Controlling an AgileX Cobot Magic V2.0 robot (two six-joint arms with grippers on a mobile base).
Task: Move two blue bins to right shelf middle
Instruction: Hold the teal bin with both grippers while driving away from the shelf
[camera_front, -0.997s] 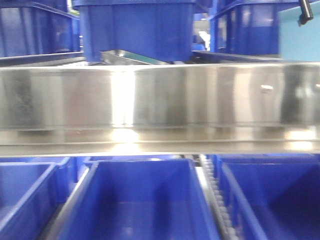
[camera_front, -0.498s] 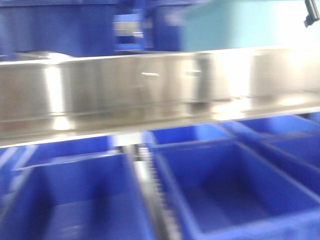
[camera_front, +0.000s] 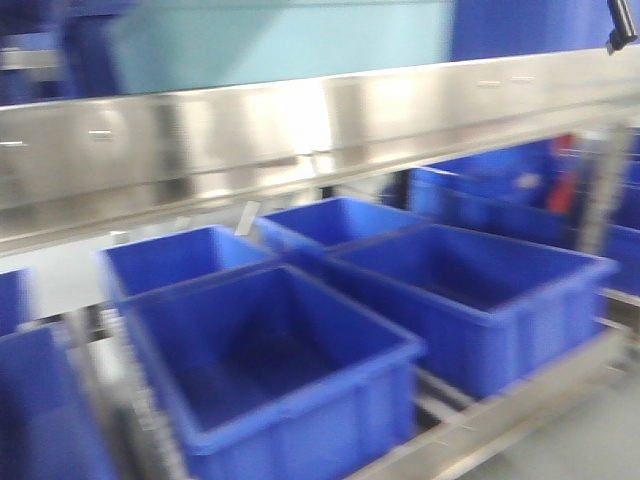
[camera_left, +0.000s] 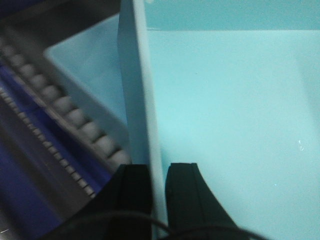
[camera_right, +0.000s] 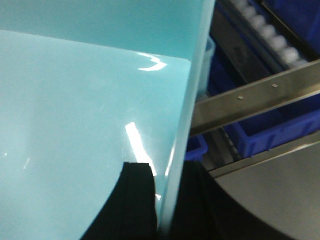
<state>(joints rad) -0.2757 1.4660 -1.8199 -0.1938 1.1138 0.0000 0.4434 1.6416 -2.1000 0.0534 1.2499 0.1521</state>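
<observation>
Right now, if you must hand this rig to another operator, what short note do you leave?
Left gripper: shut on a wall of the pale blue bin.
Right gripper: shut on a pale bin wall too.
The bin is above the steel front rail; royal-blue crates sit one level below.
Rollers lie beside it; whether it rests on them, I cannot tell.
A second pale bin is partly seen.
Left: set down, release, confirm both bins.
</observation>
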